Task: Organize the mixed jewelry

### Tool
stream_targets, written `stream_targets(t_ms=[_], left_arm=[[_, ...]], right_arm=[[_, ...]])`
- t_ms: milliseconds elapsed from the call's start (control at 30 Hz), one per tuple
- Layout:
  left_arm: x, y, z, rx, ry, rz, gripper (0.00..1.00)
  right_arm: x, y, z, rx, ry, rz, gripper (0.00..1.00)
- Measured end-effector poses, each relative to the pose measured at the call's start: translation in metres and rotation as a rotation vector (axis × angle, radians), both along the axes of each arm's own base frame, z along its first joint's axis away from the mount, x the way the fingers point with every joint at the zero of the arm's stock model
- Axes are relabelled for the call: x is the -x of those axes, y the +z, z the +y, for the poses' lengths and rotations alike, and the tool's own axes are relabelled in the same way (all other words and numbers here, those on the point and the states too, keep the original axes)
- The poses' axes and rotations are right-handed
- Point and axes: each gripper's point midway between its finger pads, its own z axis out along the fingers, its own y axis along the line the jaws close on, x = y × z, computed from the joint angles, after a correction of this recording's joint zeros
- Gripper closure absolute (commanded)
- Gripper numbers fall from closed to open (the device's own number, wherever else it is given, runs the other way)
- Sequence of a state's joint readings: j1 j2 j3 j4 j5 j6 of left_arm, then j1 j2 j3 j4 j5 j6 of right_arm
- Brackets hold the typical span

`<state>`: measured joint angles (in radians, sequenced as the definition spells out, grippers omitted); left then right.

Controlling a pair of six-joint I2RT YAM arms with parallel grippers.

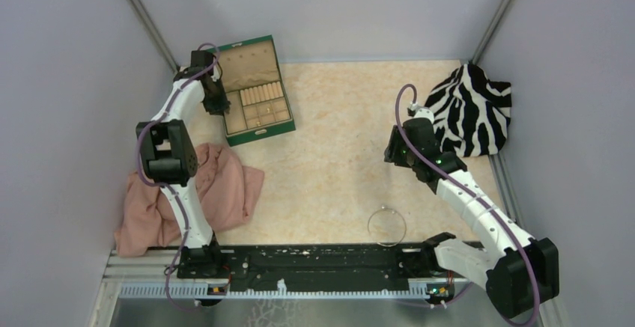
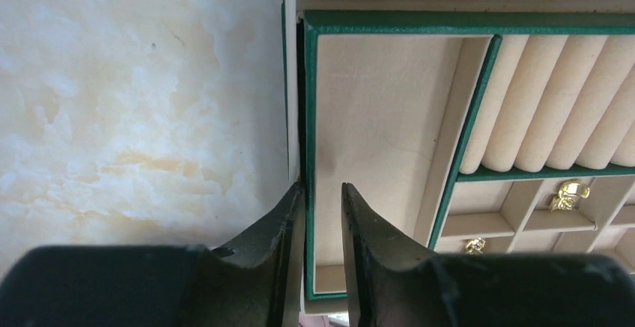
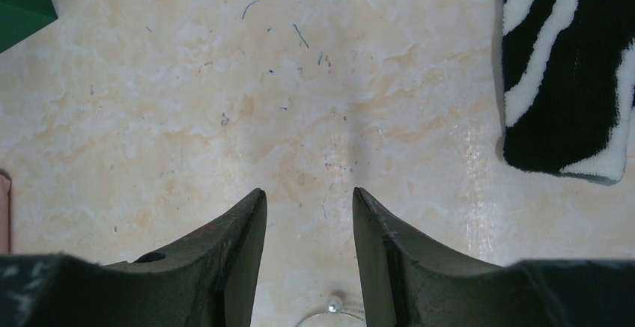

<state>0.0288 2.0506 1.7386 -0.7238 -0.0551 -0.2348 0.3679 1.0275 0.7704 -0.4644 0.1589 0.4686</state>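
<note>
The silvery wire hoop (image 1: pixel 385 209) lies on the table near the front edge, right of centre. Its bead and top arc show at the bottom of the right wrist view (image 3: pixel 333 306). My right gripper (image 1: pixel 392 155) (image 3: pixel 308 191) is open and empty, hovering over bare table behind the hoop. Two tiny gold pieces (image 2: pixel 569 192) (image 2: pixel 473 246) sit in small compartments of the tan tray (image 2: pixel 449 22). The tray sits in the open green box (image 1: pixel 258 138) at the back left. My left gripper (image 1: pixel 219 102) (image 2: pixel 322 186) is narrowly open, and its fingers straddle the tray's left wall.
A pink cloth (image 1: pixel 225 185) lies at the front left beside the left arm. A zebra-striped cloth (image 1: pixel 472 110) (image 3: pixel 569 65) lies at the back right. The box lid (image 1: pixel 251 61) stands open at the back. Grey walls enclose the table on three sides.
</note>
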Motion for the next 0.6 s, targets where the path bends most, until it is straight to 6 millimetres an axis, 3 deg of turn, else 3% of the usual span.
stream_targets(t_ms=[333, 600], left_arm=[[0.03, 0.006, -0.006, 0.039, 0.02, 0.026, 0.71], [0.042, 0.018, -0.013, 0.039, 0.008, -0.028, 0.72]], right_arm=[[0.001, -0.001, 0.003, -0.014, 0.009, 0.003, 0.54], [0.001, 0.0, 0.007, -0.031, 0.024, 0.002, 0.54]])
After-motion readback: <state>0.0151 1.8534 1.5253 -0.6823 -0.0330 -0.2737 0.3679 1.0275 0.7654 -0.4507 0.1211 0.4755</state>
